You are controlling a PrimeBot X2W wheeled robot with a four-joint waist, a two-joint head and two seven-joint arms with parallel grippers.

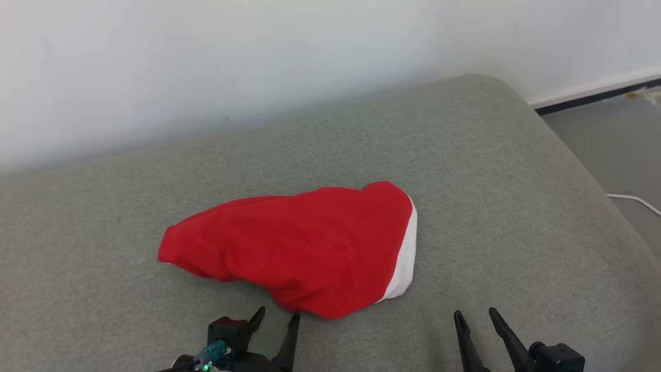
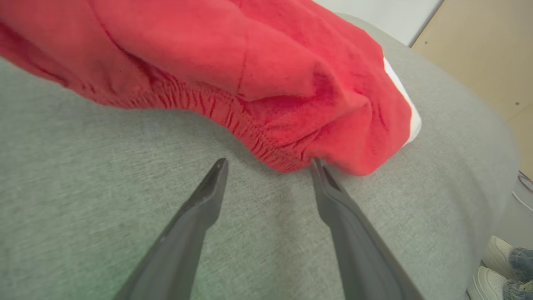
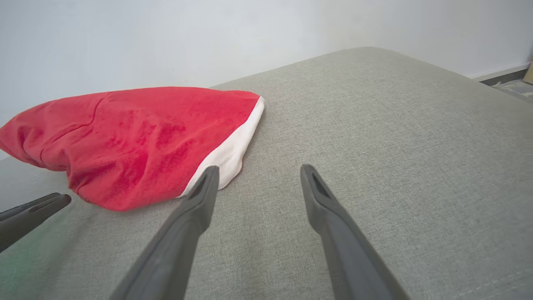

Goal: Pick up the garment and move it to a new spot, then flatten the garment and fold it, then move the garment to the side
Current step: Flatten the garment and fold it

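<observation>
Garment [image 1: 299, 248], red fleece-like cloth with a white band along its right edge, lay in a loose, uneven heap near the middle of a grey upholstered cushion [image 1: 516, 181]; its left end tapered to a rounded point and a gathered, ribbed hem ran along its near side. Nothing had hold of it. Left hand [image 1: 279, 311], at the near edge just in front of the garment's near hem, had its two dark fingers spread wide and gripped nothing; the tip of its right finger [image 2: 322, 175] stood at the hem, touching it or just short of it, which the views did not settle, and its left finger was over bare cushion. Right hand [image 1: 475, 311], at the near right and apart from the garment, likewise stood fully spread and empty over bare cushion, just right of the white band. Wall [image 1: 206, 62], pale, plain, behind the cushion's far edge. Floor [image 1: 609, 139], grey, at the far right, with a white cable [image 1: 635, 200] lying beside the cushion. Shoes [image 2: 495, 266], pale, of a person, on the floor past the cushion's right side.
</observation>
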